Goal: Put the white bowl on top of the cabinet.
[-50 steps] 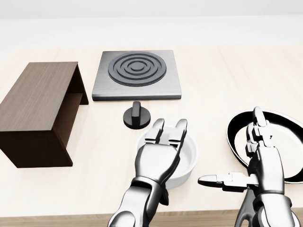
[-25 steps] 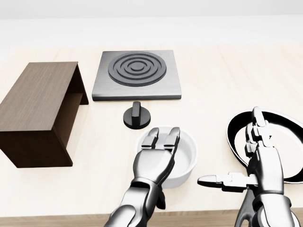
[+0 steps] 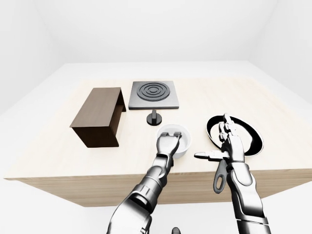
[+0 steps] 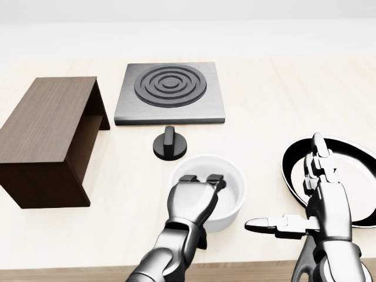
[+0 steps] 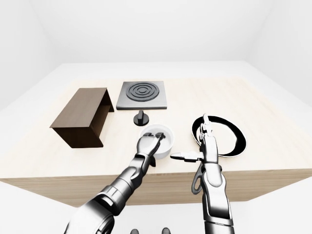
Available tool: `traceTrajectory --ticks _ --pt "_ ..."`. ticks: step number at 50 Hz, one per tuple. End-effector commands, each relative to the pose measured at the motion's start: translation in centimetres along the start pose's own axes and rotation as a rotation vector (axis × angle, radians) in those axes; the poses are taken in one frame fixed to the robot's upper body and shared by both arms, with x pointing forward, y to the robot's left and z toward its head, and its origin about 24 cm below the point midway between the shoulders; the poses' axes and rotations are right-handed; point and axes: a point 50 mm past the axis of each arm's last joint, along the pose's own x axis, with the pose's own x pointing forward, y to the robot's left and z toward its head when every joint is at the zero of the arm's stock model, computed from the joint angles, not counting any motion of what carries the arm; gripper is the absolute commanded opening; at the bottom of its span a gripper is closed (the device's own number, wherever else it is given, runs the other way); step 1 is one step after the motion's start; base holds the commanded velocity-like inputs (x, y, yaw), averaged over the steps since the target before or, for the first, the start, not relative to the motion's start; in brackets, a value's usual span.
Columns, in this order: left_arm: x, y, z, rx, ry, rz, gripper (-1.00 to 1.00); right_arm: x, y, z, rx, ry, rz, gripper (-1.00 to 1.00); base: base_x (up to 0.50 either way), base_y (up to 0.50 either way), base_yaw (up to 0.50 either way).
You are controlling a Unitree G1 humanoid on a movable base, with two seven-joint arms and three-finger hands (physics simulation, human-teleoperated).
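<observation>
**Left hand curling over the near rim of the white bowl**

The fingertips [image 4: 215,178] of the left hand [image 4: 194,202] are hooking over the near rim of the white bowl [image 4: 232,187], their dark tips dipping just inside it while the palm is pressing against the bowl's outer wall on the near side. The fingers are lying close together and bent down over the edge; whether the thumb is squeezing the wall from outside is hidden under the hand, so a full clamp cannot be confirmed. The left arm is reaching in from the near edge of the table [image 4: 264,88], slanting up toward the bowl.

The right hand [image 4: 328,202] is hovering to the right of the bowl, its fingers [image 4: 317,158] held close together and pointing away from the robot, the thumb sticking out sideways to the left. It is holding nothing and is hanging over the near left part of the black frying pan [image 4: 352,154], whose handle [image 3: 219,180] is sticking out past the near table edge in the left-eye view.

The bowl is sitting upright on the light wooden table, near its near edge and roughly at mid-width. Just beyond it a round black knob [image 4: 170,144] is resting on the table, and farther still a grey stove plate [image 4: 170,94] with dark concentric rings is lying flat. Well to the left of the bowl the dark wooden cabinet [image 4: 47,135] is standing, its open side facing right, its top bare.
</observation>
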Motion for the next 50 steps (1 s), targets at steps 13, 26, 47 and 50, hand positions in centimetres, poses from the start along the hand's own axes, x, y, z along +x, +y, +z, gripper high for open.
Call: traceTrajectory --ticks 13,26,47,50 --pt "-1.2 -2.6 0.0 0.003 0.014 -0.087 -1.0 0.0 0.1 0.0 0.001 0.0 0.004 1.0 0.0 0.0 0.0" --pt "-1.0 -2.3 0.1 0.011 0.002 -0.08 -1.0 -0.1 0.2 -0.1 0.001 0.0 0.01 1.0 0.0 0.0 0.0" --pt "-0.8 4.8 -0.5 0.22 -0.045 -0.014 -1.0 -0.2 0.5 -0.2 -0.005 0.003 0.019 1.0 0.0 0.0 0.0" --pt "-0.9 5.3 -0.6 0.239 -0.036 -0.009 -1.0 -0.3 0.5 -0.2 -0.005 0.002 0.019 1.0 0.0 0.0 0.0"
